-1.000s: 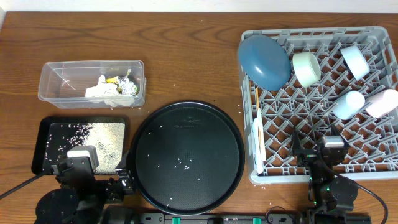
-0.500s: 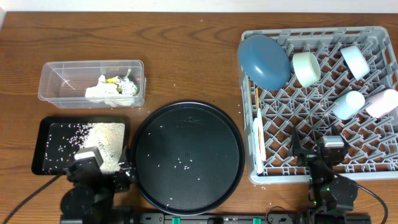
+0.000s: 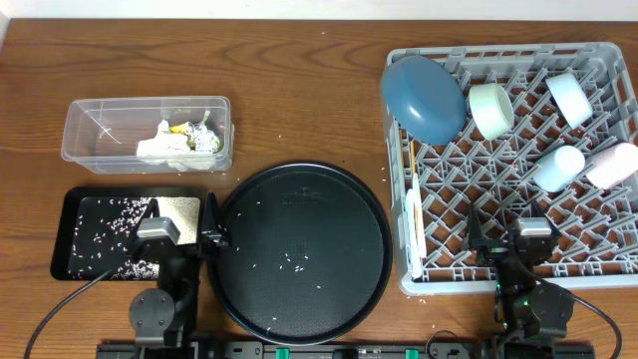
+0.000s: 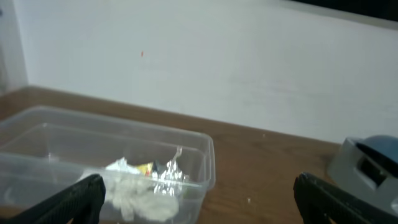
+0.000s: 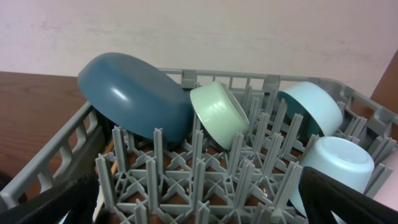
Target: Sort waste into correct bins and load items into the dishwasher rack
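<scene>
Wooden table (image 3: 299,80): overhead alone shows the rice-strewn black tray (image 3: 60,231); left wrist sees the clear tub (image 4: 194,163), apparently lengthwise left-right. Left gripper (image 3: 181,221) and right gripper (image 5: 199,208) gape, empty.

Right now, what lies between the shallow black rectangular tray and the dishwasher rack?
In the overhead view, the round black tray, sprinkled with rice grains, fills that stretch; the left claw sits by its left edge.
</scene>
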Robot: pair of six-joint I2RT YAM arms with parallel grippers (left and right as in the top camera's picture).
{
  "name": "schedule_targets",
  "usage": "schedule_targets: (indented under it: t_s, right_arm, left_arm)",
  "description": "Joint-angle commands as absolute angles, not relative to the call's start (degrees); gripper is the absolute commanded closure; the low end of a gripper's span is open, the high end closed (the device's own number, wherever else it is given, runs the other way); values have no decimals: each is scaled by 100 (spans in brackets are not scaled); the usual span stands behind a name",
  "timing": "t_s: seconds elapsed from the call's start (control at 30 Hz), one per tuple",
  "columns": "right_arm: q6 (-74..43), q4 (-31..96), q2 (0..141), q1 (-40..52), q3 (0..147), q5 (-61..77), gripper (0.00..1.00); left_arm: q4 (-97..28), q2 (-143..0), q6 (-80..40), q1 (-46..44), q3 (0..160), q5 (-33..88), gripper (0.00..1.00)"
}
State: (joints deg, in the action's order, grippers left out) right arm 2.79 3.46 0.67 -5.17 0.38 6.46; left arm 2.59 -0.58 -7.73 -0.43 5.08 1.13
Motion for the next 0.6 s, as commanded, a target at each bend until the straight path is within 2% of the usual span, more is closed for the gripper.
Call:
schedule_targets:
  t_s: [0.0,0.07,0.23,0.57]
  right_arm:
    - [349,366,27,-519,32,685,1]
    - [349,366,27,-519,32,685,1]
    - [349,366,27,-519,32,685,1]
    - [349,366,27,-519,32,685,1]
  left_arm:
    - [740,-10,-259,-19,139,292,2]
    - [733,-8,-185,-16,21,386,2]
    - [-443,-10,-198,-19,23,379,2]
    - [-377,-23,-198,-19,23,384,2]
